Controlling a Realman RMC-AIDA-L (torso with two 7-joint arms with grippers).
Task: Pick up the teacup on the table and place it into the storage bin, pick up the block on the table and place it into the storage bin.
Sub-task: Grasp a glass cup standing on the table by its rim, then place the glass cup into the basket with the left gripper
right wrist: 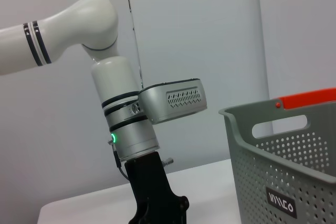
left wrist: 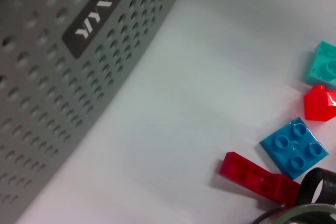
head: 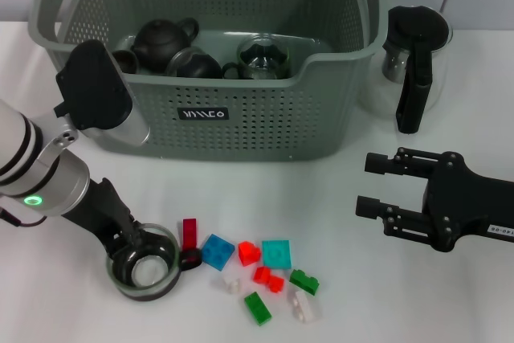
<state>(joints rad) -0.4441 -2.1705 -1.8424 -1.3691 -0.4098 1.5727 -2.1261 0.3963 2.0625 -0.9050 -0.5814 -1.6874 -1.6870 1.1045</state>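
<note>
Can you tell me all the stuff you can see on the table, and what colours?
bin: 1, grey-green, orange clips, back middle
teaware: several dark and glass pieces, inside bin
pitcher: 1, glass, black handle, right of bin
teacup: 1, glass, black handle, front left
blocks: about ten; red, blue, teal, green, clear; right of teacup
left gripper: black, at teacup
right gripper: black, open, hovering right

Glass pitcher (head: 411, 66); dark teapot (head: 163, 38) among teaware.
</note>
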